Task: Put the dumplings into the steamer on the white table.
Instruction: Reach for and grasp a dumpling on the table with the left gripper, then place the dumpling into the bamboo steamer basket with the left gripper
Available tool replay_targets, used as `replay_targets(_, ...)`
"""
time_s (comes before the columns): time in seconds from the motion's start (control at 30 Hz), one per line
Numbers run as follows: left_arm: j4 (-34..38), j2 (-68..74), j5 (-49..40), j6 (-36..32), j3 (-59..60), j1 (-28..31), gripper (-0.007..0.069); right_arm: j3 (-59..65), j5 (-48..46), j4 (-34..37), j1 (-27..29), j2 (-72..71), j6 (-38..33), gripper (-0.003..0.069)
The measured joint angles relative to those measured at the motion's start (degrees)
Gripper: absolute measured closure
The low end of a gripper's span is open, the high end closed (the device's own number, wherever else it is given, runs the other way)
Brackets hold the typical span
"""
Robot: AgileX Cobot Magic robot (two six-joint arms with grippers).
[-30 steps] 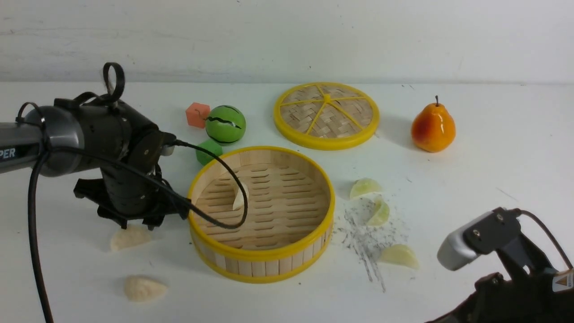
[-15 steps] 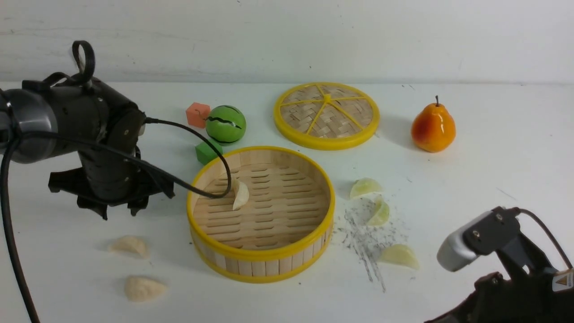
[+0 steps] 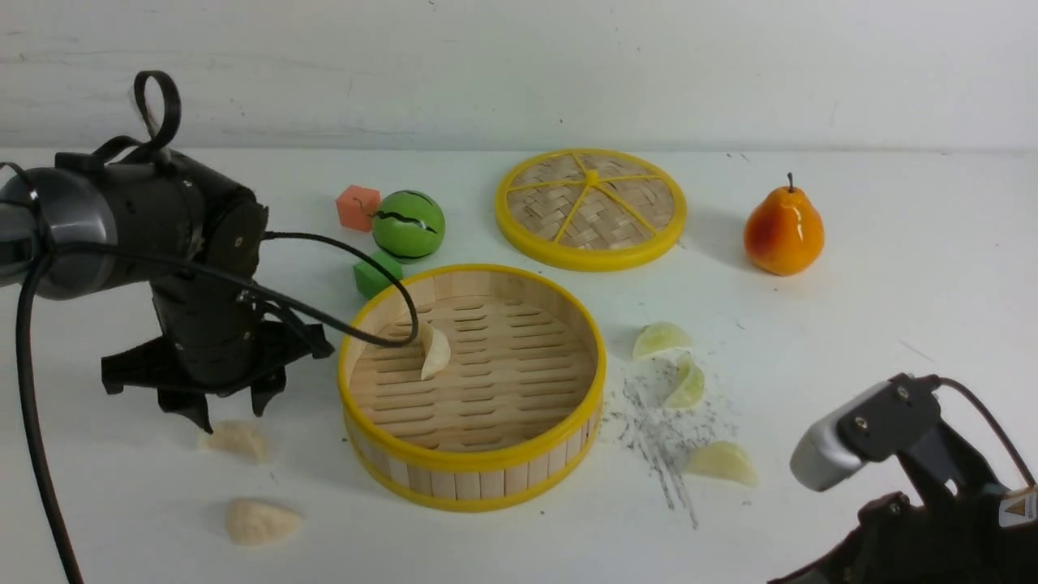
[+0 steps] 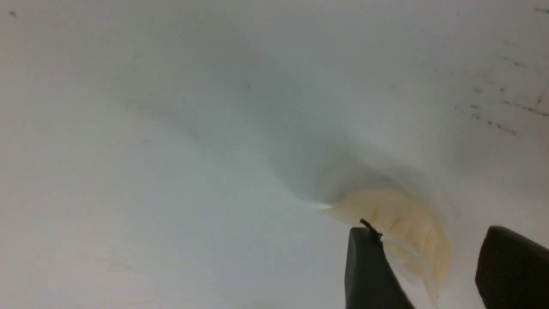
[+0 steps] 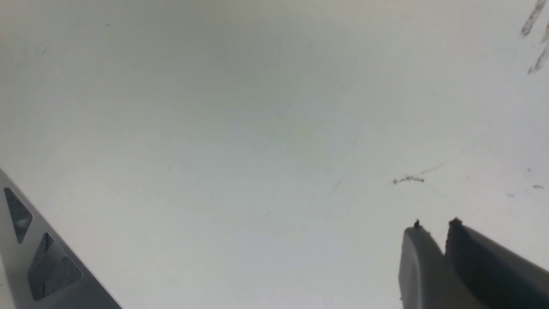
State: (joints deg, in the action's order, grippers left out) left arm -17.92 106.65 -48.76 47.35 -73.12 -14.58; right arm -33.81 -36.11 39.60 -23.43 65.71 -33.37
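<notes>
Left gripper (image 3: 229,410): jaws spread, just above 1 cream dumpling (image 3: 235,440) on the table (image 3: 892,324), left of the steamer (image 3: 470,474). Right gripper (image 5: 435,225): jaws nearly pressed together, empty. 1 white dumpling (image 3: 435,352) lies inside the steamer.

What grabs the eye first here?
The yellow-rimmed steamer sits mid-table, with a single white dumpling lying on its slatted floor, left of centre. Just left of it, the left gripper hangs open over a cream dumpling lying on the table. At the back right, the orange pear is the brightest spot, standing apart to the right of the woven lid.
</notes>
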Motion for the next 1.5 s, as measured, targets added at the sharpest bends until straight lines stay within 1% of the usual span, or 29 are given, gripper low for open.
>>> replay_targets(0.13,-0.4,2.1,-0.1,4.3,0.0,0.0,0.0282,0.0,-0.2,0.0,0.0,0.0,0.0,0.0563)
replay_targets(0.33,-1.8,5.8,0.5,4.6,-0.3,0.0,0.0288,0.0,-0.2,0.2,0.0,0.0,0.0,0.0555)
replay_targets(0.4,-2.1,6.1,0.7,3.8,-0.6,0.0,0.0316,0.0,-0.2,0.5,0.0,0.0,0.0,0.0554)
replay_targets(0.53,-2.3,6.1,1.1,1.2,-0.6,0.0,0.0428,0.0,-0.1,0.5,0.0,0.0,0.0,0.055)
replay_targets(0.73,-2.1,5.2,1.6,-1.5,-0.4,0.0,0.0431,0.0,0.0,0.5,0.0,0.0,-0.1,0.0544)
replay_targets(0.87,1.0,0.7,1.7,-6.7,-1.9,-1.0,0.0431,0.0,0.3,0.5,0.0,0.0,-0.1,0.0543)
replay_targets(0.9,1.0,0.7,1.7,-7.0,-1.9,-1.1,0.0431,0.0,0.4,0.5,0.0,0.0,-0.1,0.0543)
replay_targets(0.93,3.3,-1.5,1.8,-9.5,-4.3,-2.4,0.0431,0.0,0.7,0.5,0.0,0.0,-0.1,0.0541)
replay_targets(0.97,4.4,-1.9,1.9,-10.2,-5.0,-2.8,0.0431,0.0,0.8,0.5,0.0,0.0,-0.1,0.0541)
replay_targets(1.0,7.1,-3.0,2.3,-13.0,-8.4,-4.7,0.0431,0.0,1.1,0.5,0.0,0.1,-0.1,0.054)
replay_targets(1.07,10.9,-2.9,3.3,-16.3,-12.6,-7.4,0.0431,0.0,1.1,0.6,0.0,0.7,-0.1,0.0536)
replay_targets(1.13,12.9,-1.5,4.1,-17.7,-15.6,-9.2,0.0431,0.0,1.1,0.6,0.0,1.4,-0.1,0.0534)
replay_targets(1.2,14.3,1.2,5.0,-18.2,-18.7,-11.3,0.0431,0.0,1.1,0.6,0.0,2.3,-0.2,0.0533)
replay_targets(1.27,15.2,5.2,5.2,-18.3,-21.7,-12.2,0.0431,0.0,1.1,0.7,0.0,2.8,-0.2,0.0532)
replay_targets(1.5,15.8,16.4,1.4,-15.7,-27.6,-12.2,0.0431,0.0,0.4,0.8,0.0,2.9,-0.2,0.0526)
